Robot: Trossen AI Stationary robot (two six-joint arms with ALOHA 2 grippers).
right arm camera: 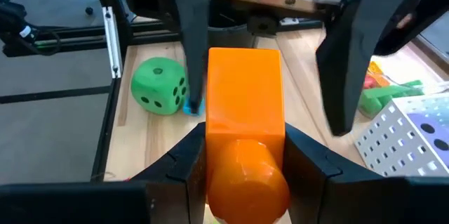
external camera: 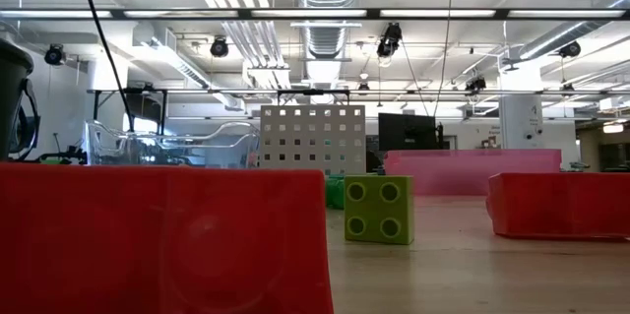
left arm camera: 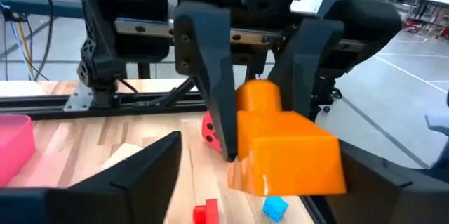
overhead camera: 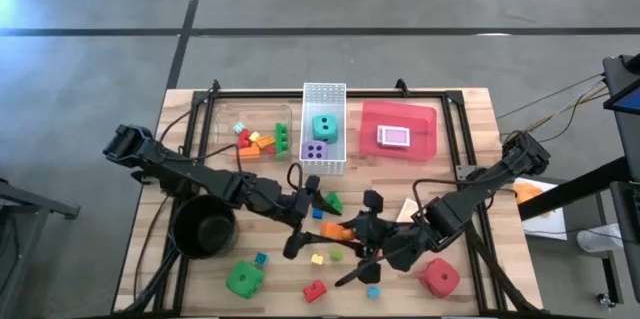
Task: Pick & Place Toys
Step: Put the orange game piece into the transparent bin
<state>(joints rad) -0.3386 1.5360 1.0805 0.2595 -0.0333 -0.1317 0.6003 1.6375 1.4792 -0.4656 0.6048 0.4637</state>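
Note:
My right gripper is shut on an orange brick at the table's middle, near the front. My left gripper is open, and its fingers stand on either side of the brick's other end. A teal die and a purple die lie in the white basket. A card pack lies in the red tray. A green die, a red die and small bricks lie on the table near the front. My right gripper pinches the orange brick's stud end between its two fingers, coming from the table's right side. The brick sticks out ahead of the fingers toward my left gripper and looks clear of the table.
A round black pot stands at the front left. A clear tub with bricks stands at the back left. Loose bricks lie below the grippers: red, blue, yellow, green.

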